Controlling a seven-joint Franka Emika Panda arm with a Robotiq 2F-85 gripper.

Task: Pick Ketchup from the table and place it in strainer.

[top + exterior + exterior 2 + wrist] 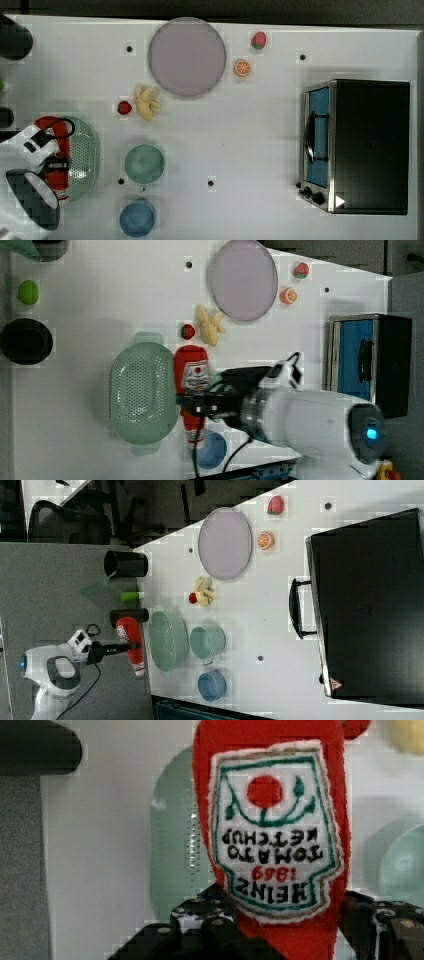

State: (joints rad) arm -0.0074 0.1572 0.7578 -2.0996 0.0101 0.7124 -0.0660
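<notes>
Gripper [195, 406] clamped on the ketchup bottle [191, 371], held lengthwise beside, maybe partly over, the strainer [142, 392] in the left view, so I'd centre it along the oval's long axis, lower it, then let go.

The top view looks straight down on the white desk [260, 145], taking in its whole width from the strainer [85, 160] at the top view's left to the toaster oven [357, 147] at the top view's right. The left view looks down from nearer, slightly slanted, and shares the purple plate [243, 280], strainer [142, 392] and oven [370, 365]. The right view stands farther off, steeply angled, catching the floor and a chair [67, 522] beyond the desk's edge. The wrist view sits very close behind the fingers [197, 922], facing the ketchup bottle's [270, 830] label.
</notes>
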